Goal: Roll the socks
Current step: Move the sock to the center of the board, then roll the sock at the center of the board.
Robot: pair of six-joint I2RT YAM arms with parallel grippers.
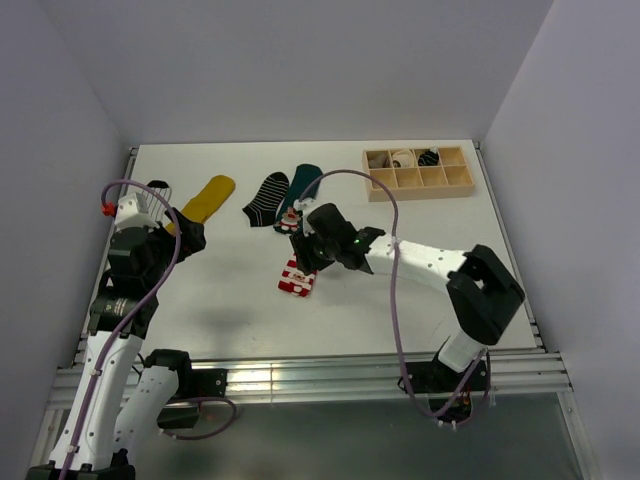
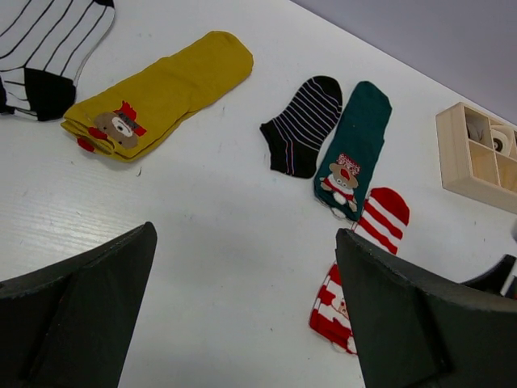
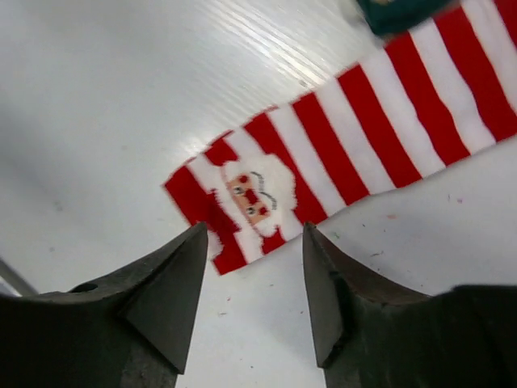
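The right tool [image 3: 254, 234] hovers part-open and empty over the red-and-white Santa sock [image 3: 339, 145], flat on the surface [image 3: 121, 97]; the left tool [image 2: 246, 234] stands wide, empty.

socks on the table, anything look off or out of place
Nothing looks damaged. The red-and-white Santa sock lies flat but slanted, its toe end touching the dark green sock instead of lying clear of it. The right gripper hovers open above its Santa end.
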